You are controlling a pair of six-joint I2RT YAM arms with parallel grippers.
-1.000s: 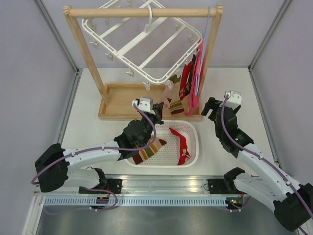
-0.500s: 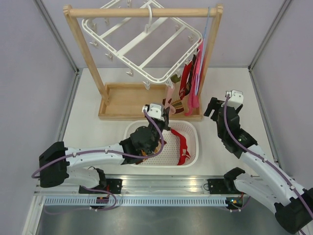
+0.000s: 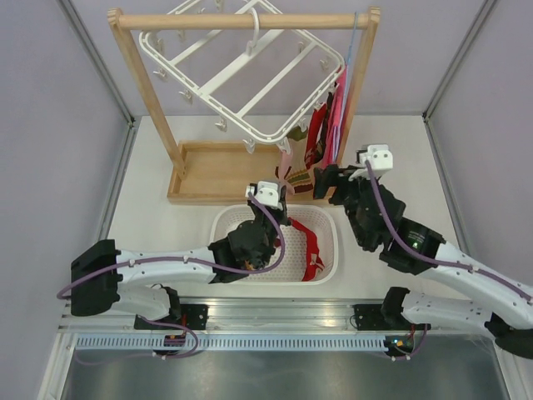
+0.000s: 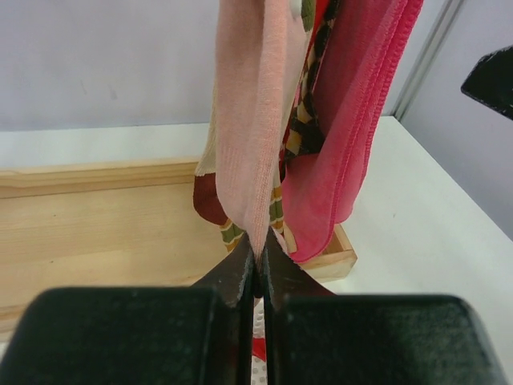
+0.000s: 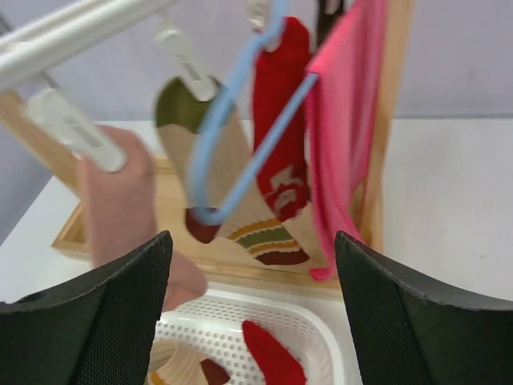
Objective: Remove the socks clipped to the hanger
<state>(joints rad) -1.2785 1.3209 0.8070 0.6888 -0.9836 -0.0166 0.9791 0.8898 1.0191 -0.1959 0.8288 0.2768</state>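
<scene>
blue wire hanger [image 5: 269, 143] across socks [image 5: 276, 72], maybe touching

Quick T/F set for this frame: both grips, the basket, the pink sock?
1. Left fingers are shut on the pink sock. True.
2. Right fingers are shut. False: they are open, holding nothing.
3. The basket is empty. False: a red sock lies in it.
4. The pink sock hangs from a clip of the hanger. True.
</scene>
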